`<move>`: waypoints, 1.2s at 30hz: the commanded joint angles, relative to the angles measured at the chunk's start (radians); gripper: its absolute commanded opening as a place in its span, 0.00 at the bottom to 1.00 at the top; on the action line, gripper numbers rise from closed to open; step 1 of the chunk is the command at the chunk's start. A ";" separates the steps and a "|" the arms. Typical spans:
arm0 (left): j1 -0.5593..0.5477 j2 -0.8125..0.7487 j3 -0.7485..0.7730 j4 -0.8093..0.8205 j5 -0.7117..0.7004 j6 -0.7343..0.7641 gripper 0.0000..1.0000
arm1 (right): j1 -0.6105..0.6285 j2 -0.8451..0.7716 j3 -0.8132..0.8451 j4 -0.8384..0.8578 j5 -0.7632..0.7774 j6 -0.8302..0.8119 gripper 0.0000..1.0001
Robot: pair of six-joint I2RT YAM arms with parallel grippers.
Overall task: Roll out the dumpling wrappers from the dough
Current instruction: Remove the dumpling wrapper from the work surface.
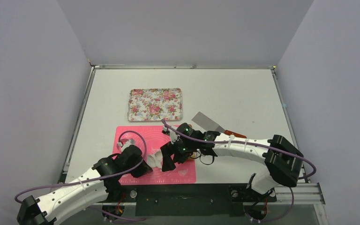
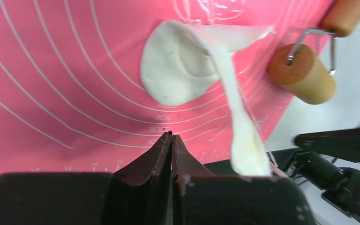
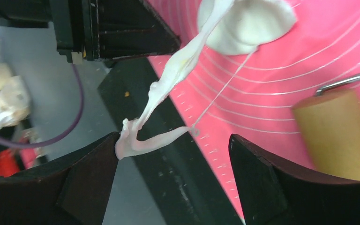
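On mat [image 2: 51, 70]: dough disc [image 2: 173, 70] flat, scrap strand [image 3: 178, 70] not yet off.
Left pincer [image 2: 171, 138]: shut, empty.
Right pincer [image 3: 174, 140]: wide open, strand stuck to finger.

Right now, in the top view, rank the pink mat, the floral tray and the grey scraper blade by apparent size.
1. pink mat: largest, though the arms cover part of it.
2. floral tray.
3. grey scraper blade: smallest.

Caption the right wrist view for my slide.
Open right gripper, sticky dough strand stretched from one finger to the flattened dough on the pink mat, wooden roller nearby.
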 commanded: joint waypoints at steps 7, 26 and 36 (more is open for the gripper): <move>0.004 -0.067 0.059 -0.013 -0.001 0.042 0.06 | -0.065 0.023 0.031 0.113 -0.465 0.113 0.83; 0.004 -0.105 0.098 -0.029 0.008 0.097 0.23 | -0.063 -0.079 0.057 -0.090 -0.094 -0.037 0.83; -0.008 -0.293 0.108 0.253 0.067 0.332 0.44 | -0.143 0.204 0.157 -0.110 -0.191 0.311 0.80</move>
